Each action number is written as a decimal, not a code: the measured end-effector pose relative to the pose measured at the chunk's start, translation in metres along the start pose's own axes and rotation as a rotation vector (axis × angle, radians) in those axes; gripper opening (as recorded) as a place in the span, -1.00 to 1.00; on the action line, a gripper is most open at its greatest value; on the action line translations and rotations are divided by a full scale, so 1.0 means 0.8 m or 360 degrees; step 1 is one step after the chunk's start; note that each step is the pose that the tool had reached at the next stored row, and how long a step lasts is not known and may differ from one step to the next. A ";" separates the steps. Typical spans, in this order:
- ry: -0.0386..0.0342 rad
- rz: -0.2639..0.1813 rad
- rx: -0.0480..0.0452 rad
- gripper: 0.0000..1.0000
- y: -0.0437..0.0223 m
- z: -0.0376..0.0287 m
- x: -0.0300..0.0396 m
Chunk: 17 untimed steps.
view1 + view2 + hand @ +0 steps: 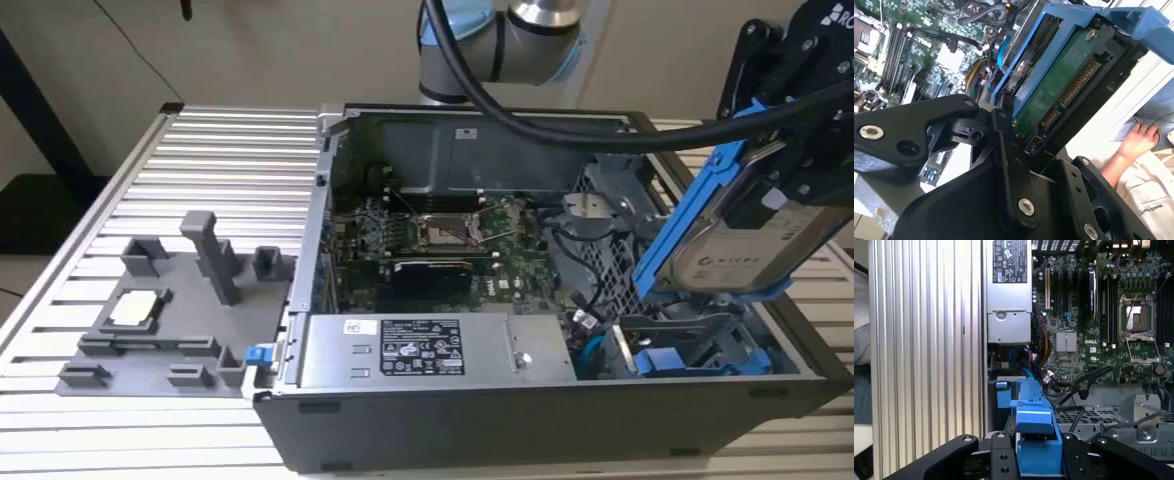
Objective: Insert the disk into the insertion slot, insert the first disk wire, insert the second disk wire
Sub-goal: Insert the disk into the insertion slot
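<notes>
we see the gripper (785, 195) closed on the disk (727, 240), its fingers (996, 457) clamping the blue carrier from both sides in the first wrist view. the disk hangs tilted above the insertion slot (687, 345), at the exterior view's right end of the open computer case (534, 425), not yet seated.

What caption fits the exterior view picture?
The gripper holds the disk tilted above the insertion slot in the open computer case.
</notes>
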State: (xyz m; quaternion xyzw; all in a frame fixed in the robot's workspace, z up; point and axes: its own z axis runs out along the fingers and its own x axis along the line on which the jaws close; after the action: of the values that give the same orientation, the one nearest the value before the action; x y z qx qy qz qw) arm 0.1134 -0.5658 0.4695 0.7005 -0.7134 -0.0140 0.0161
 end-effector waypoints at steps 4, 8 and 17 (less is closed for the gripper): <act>0.0000 0.0000 -0.0015 -0.35 -0.0036 0.0066 0.0002; -0.0006 0.0000 -0.0018 -0.35 -0.0044 0.0134 0.0004; -0.0045 -0.0002 -0.0024 -0.35 -0.0069 0.0232 0.0042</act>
State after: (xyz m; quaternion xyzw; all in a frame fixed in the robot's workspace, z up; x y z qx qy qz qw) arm 0.1180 -0.5693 0.4508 0.7006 -0.7128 -0.0294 0.0114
